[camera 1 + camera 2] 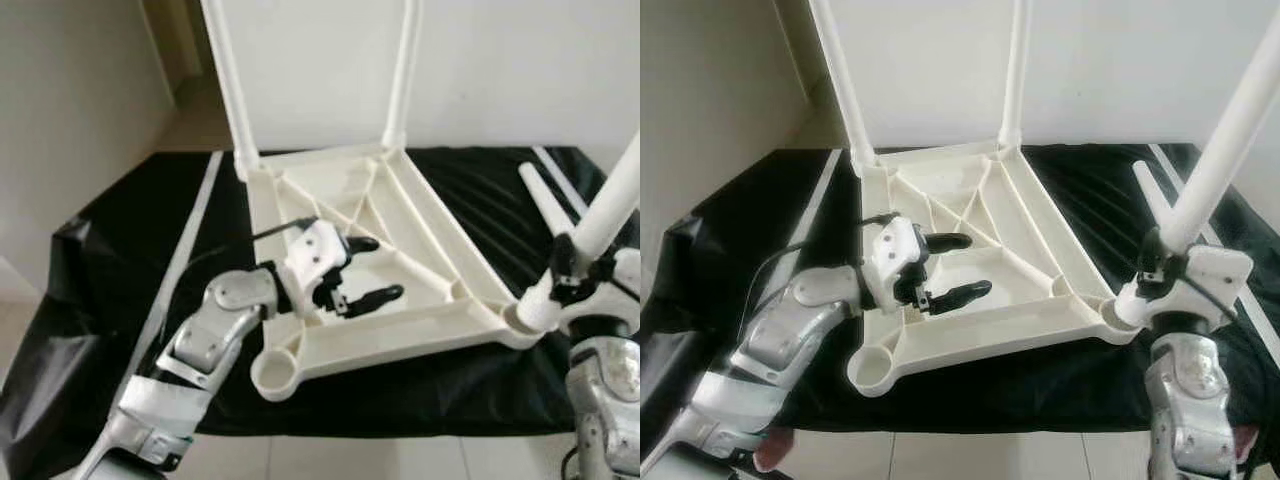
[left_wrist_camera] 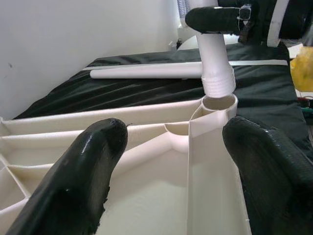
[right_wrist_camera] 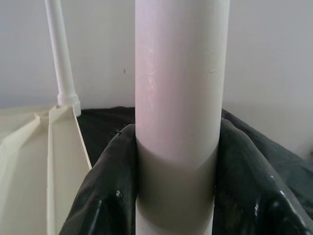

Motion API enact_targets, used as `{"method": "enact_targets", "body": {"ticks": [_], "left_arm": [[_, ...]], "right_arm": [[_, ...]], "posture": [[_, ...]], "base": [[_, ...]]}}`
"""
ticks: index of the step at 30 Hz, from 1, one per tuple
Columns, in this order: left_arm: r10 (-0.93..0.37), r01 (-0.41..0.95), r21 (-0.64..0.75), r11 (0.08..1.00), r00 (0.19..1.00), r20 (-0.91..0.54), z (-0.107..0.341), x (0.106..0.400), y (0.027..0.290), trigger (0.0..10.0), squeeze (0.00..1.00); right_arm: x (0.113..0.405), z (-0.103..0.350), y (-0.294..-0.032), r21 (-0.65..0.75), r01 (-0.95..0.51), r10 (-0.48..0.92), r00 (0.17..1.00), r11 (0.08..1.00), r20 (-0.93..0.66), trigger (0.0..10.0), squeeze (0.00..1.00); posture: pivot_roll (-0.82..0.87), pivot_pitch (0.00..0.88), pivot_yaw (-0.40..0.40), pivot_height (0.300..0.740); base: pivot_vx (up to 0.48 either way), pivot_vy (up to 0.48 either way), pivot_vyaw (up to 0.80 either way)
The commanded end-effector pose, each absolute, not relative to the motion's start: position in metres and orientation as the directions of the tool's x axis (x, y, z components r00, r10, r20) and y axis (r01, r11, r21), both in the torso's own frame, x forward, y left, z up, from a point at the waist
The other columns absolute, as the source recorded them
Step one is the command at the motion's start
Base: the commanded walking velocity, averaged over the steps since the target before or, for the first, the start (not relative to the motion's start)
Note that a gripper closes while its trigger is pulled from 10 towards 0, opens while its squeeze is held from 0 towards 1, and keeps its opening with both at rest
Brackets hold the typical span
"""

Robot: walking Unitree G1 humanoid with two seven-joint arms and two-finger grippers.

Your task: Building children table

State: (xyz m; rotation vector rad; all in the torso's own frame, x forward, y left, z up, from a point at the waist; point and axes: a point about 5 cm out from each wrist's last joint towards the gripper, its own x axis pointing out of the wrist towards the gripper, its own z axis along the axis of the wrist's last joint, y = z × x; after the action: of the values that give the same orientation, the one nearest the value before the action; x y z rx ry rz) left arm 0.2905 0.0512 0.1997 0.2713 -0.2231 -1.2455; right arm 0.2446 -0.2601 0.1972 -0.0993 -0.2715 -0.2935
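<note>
Black sheeting (image 1: 120,230) covers the low surface in front of me, with a pale wall (image 1: 500,60) behind it and light floor tiles (image 1: 330,455) along the bottom edge of the head views. On the sheeting, in the middle of the frame, lies the white plastic tabletop (image 1: 420,215), turned underside up so its ribs and corner sockets face me. Two white legs already stand in its far corners: the far left leg (image 1: 228,80) and the far right leg (image 1: 402,70), both running up out of the top of the frame.

My left gripper (image 1: 355,270) hovers over the ribbed underside, left of centre, with its two black fingers (image 2: 83,181) spread apart and nothing between them. Just below it, toward the lower left of the frame, the near left socket (image 1: 272,372) stands empty.

My right gripper (image 1: 1170,262) is at the lower right, its fingers clamped around a third leg (image 1: 1230,130). That leg stands tilted, its top leaning toward the upper right corner, and its lower end sits at the near right socket (image 1: 1127,308); in the left wrist view the leg's end is just above the socket's mouth.

A loose fourth leg (image 1: 545,200) lies flat on the sheeting at the right, just behind the one I am holding.
</note>
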Motion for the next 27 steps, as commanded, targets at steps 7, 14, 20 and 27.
{"method": "enact_targets", "body": {"ticks": [7,14,20,27], "left_arm": [[-0.937,0.905,0.267,0.331,0.348,-0.016,0.2,0.299,0.052,10.0,0.0],[-0.935,0.904,0.262,0.336,0.355,-0.026,0.199,0.299,0.049,10.0,0.0],[-0.932,0.905,0.249,0.344,0.362,-0.031,0.198,0.299,0.049,10.0,0.0],[-0.929,0.905,0.242,0.35,0.368,-0.035,0.198,0.298,0.05,10.0,0.0]], "right_arm": [[0.259,0.206,-0.274,-0.088,0.302,-0.293,0.951,0.949,0.096,10.0,0.0],[0.272,0.213,-0.294,-0.066,0.306,-0.311,0.947,0.95,-0.08,10.0,0.0],[0.28,0.22,-0.306,-0.118,0.278,-0.294,0.944,0.953,-0.152,10.0,0.0],[0.286,0.218,-0.307,-0.117,0.245,-0.267,0.934,0.962,-0.238,10.0,0.0]], "posture": [[-0.07,0.002,0.036,0.74],[-0.07,0.004,0.036,0.74],[-0.07,0.005,0.033,0.74],[-0.06,0.002,0.026,0.74]], "base": [[0.0,0.0,0.0],[0.0,0.0,0.0],[0.0,0.0,0.0],[0.0,0.0,0.0]]}}
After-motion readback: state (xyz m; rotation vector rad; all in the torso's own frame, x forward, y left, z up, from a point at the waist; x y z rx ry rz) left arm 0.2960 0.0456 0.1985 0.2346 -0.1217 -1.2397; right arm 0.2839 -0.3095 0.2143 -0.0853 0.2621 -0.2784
